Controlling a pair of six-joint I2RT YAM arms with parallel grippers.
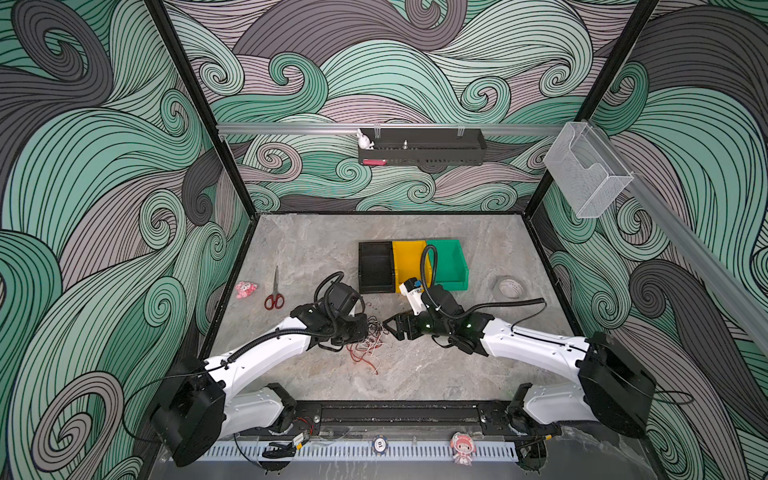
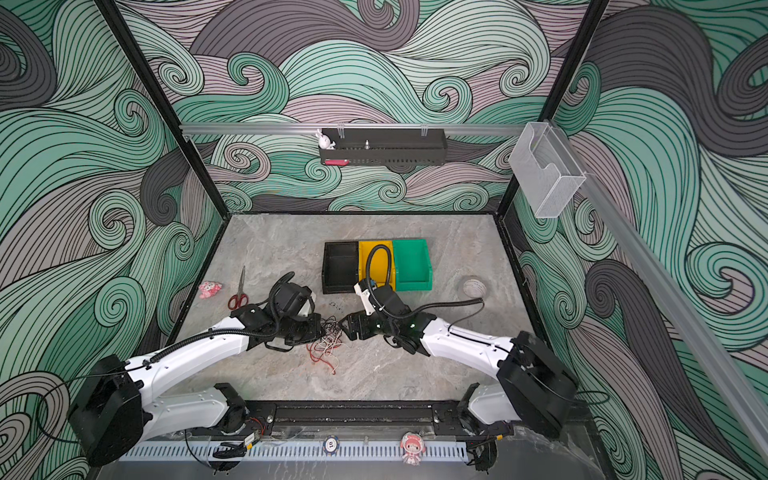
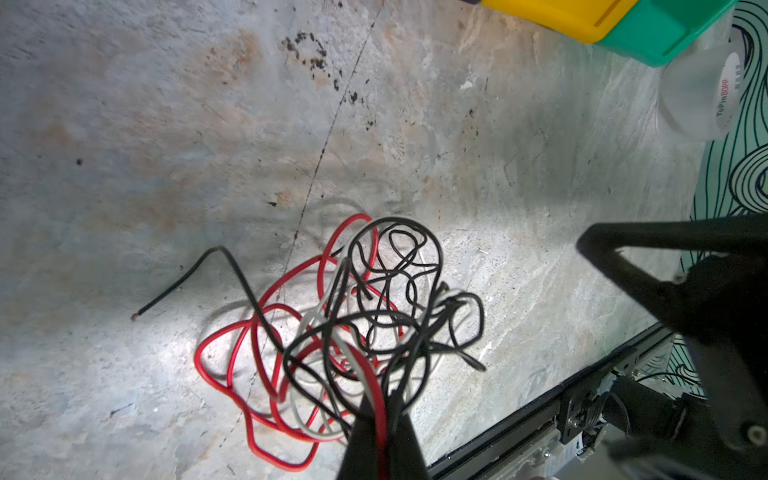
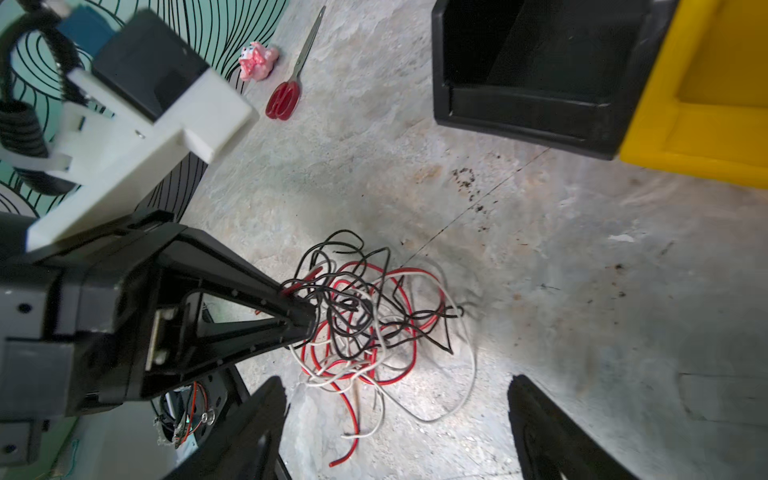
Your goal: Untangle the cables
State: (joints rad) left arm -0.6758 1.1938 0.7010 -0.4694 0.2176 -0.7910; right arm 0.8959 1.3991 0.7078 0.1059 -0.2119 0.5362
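Observation:
The cables (image 1: 368, 347) (image 2: 326, 347) lie as one tangle of red, black and white wires on the grey table, between my two grippers. My left gripper (image 3: 382, 409) (image 1: 366, 332) (image 2: 322, 332) is shut on the cables. Red and black strands are pinched between its jaws at the tangle's edge, and in the right wrist view its tip (image 4: 305, 320) is buried in the wires (image 4: 374, 316). My right gripper (image 4: 397, 386) (image 1: 388, 326) (image 2: 343, 326) stands open just right of the tangle, fingers wide apart and touching no wire. Loose red and white ends lie on the table below it.
Black (image 1: 376, 266), yellow (image 1: 409, 259) and green (image 1: 451, 264) bins stand in a row behind the grippers. Red-handled scissors (image 1: 274, 297) and a pink toy (image 1: 246, 289) lie at the left. A tape roll (image 1: 509, 287) sits at the right.

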